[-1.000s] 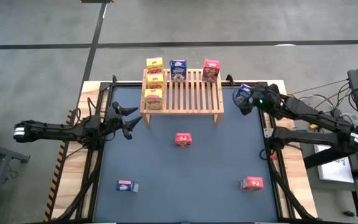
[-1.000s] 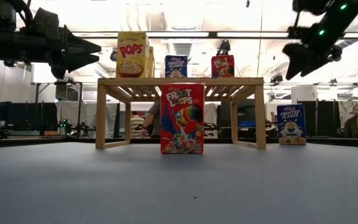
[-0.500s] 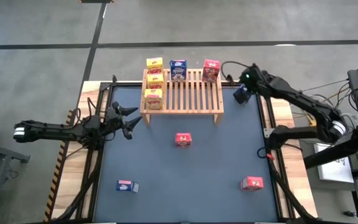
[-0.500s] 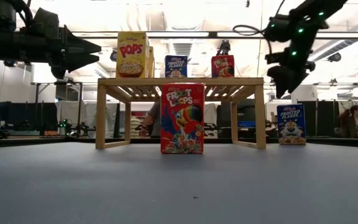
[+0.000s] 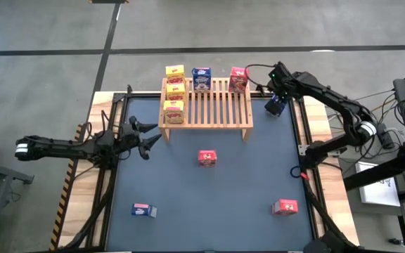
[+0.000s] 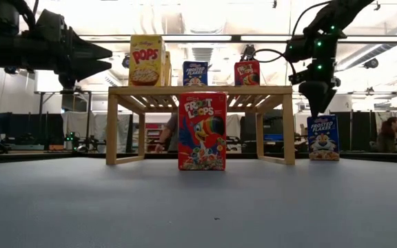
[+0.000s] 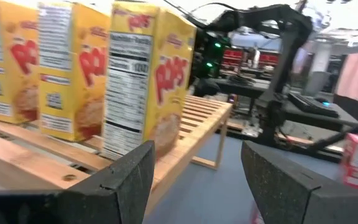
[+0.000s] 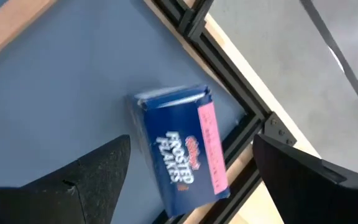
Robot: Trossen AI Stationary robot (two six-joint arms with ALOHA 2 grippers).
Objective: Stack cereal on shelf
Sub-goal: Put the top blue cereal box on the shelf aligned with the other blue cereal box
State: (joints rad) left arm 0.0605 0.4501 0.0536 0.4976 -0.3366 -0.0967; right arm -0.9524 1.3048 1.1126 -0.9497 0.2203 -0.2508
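The right gripper [image 8: 188, 165] is hanging with its fingers spread wide and empty directly over a blue box [image 8: 182, 149] that is standing at the far right corner of the table [image 5: 188, 190], just beside the shelf [image 5: 216, 105]. If it is dropping off-centre, a finger could be catching the box's top edge and tipping it toward the table frame. The left gripper [image 5: 146, 138] is waiting partly open and empty near the shelf's left end, beside the yellow boxes [image 5: 174, 91].
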